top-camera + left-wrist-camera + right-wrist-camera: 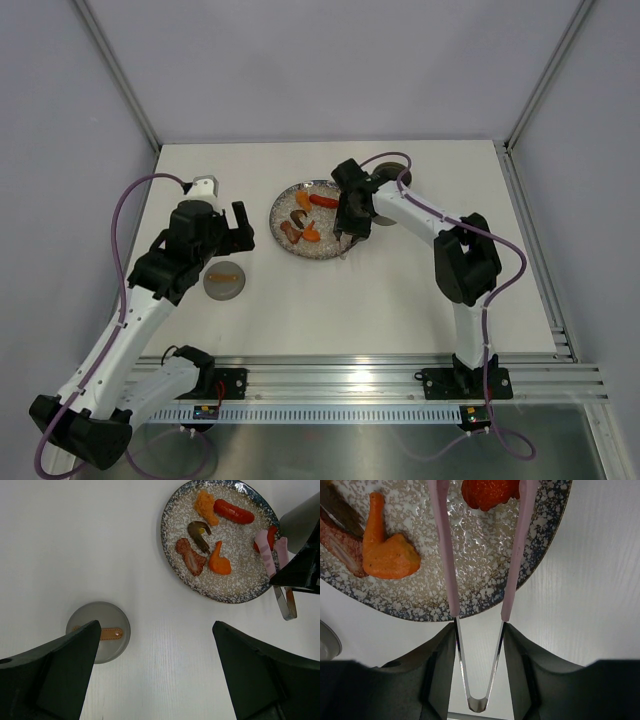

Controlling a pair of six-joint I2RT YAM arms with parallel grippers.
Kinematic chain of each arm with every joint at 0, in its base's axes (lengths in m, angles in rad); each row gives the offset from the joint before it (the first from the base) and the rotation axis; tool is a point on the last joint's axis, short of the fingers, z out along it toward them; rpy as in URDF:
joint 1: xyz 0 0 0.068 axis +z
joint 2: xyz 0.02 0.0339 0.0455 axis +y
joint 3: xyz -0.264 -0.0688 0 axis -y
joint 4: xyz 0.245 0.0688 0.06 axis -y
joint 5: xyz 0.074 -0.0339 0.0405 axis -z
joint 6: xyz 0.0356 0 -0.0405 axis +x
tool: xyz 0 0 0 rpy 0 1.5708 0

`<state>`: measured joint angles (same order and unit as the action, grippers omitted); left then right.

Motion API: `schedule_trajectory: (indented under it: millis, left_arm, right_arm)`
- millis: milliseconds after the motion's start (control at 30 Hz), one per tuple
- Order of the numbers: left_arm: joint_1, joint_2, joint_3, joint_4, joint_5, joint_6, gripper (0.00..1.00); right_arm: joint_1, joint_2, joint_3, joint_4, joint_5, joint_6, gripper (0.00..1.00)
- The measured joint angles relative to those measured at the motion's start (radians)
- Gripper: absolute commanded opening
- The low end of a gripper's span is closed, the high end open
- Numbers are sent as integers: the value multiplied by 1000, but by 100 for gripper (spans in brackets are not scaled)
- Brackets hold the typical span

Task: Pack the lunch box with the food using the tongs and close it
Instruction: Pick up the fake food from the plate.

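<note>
- Right pincer (479, 645) grips tongs (446, 555) by the metal end; pink arms flank red food piece (490, 491) on plate (480, 560).
- Left pincer (156, 629) wide open, empty, left of plate, near grey disc (107, 615).

The tips of the tongs (446, 555) run off the frame's top edge. The grey disc is cropped at the left edge.

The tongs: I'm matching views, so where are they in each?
Top external: tongs at the right edge of the speckled plate, held by the right gripper.
Left wrist: tongs at far right, pink tips on the plate.
Right wrist: tongs central, running up from the gripper.
Shared landmark: the speckled plate.
</note>
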<state>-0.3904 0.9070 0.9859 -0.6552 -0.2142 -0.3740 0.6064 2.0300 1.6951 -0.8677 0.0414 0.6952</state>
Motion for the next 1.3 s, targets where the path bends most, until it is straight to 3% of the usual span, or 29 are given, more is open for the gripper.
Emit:
schedule_trajectory:
  millis: [533,767,1100,1267,1300]
  left_arm:
    - [0,5,-13,7,1,0,99]
    - [0,6,-13,7,1,0,99]
    - [0,6,-14,7,1,0,99]
    - [0,6,-14,8,0,0,99]
    - [0,6,-14,8,0,0,99]
  right_arm:
    - [-11,40,4,12,3,19,50]
    - [-23,69,22,24,3,19,46]
    - [-23,79,40,20,2,4,25]
    - [-17,79,55,-2,7,-13,1]
    - [-14,79,56,-3,10,-18,0]
